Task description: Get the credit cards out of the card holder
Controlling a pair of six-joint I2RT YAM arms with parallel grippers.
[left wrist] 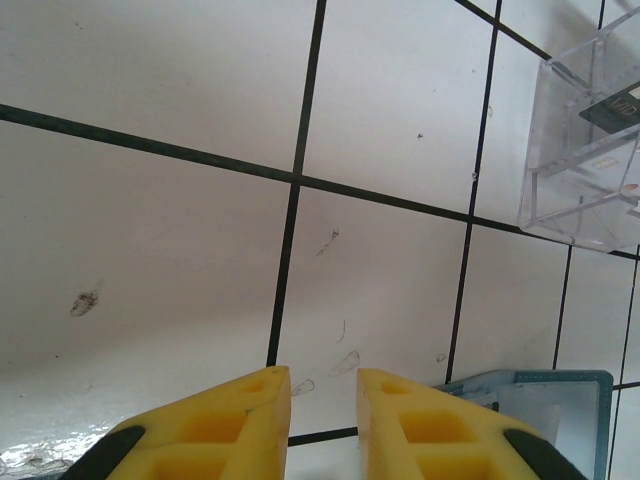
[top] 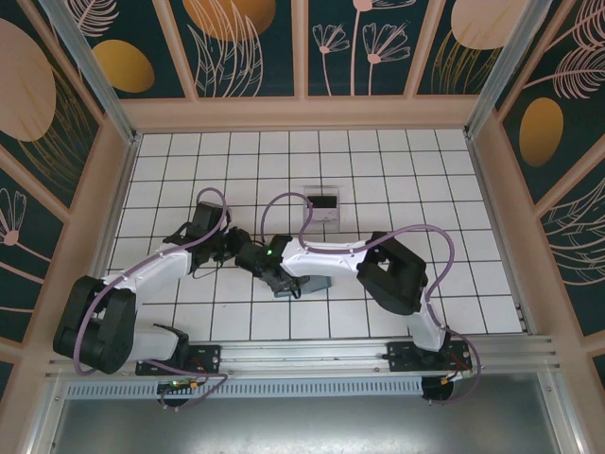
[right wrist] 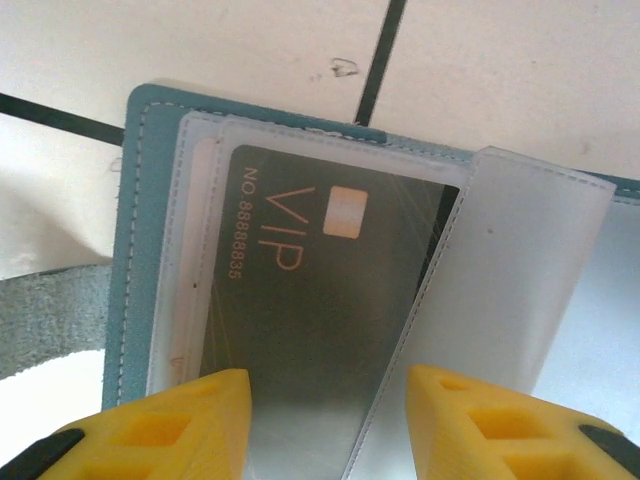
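the left arm (top: pixel 161 270) reached from its base at the near left corner up and across the white tiled table (left wrist: pixel 150 250), then bent back toward the middle. the right arm (top: pixel 331 255) rose from the near right, folded at a dark elbow, and stretched leftward, so the two wrists sat close together near the table's centre.

the left end effector (left wrist: pixel 322 385) hung low over bare tile, its yellow fingers (left wrist: pixel 230 425) standing only narrowly apart with nothing between them and nothing touched. off to its right lay one corner of the card holder (left wrist: pixel 560 400), and farther off stood a clear plastic tray (left wrist: pixel 560 150) with a dark card (left wrist: pixel 610 105) inside.

the right end effector (right wrist: pixel 330 385) pointed straight down over the opened holder, fingers about half spread, one on each side of a black vip card (right wrist: pixel 320 290) that lay flat in a clear sleeve. i could not tell whether the pads pressed on it. a paler card edge (right wrist: pixel 203 260) showed just left of the black one, a frosted flap (right wrist: pixel 500 280) leaned over its right side, and the grey strap (right wrist: pixel 50 310) trailed off to the left. the holder lay flat on the table just beneath that wrist, with the tray well apart from it toward the far side.
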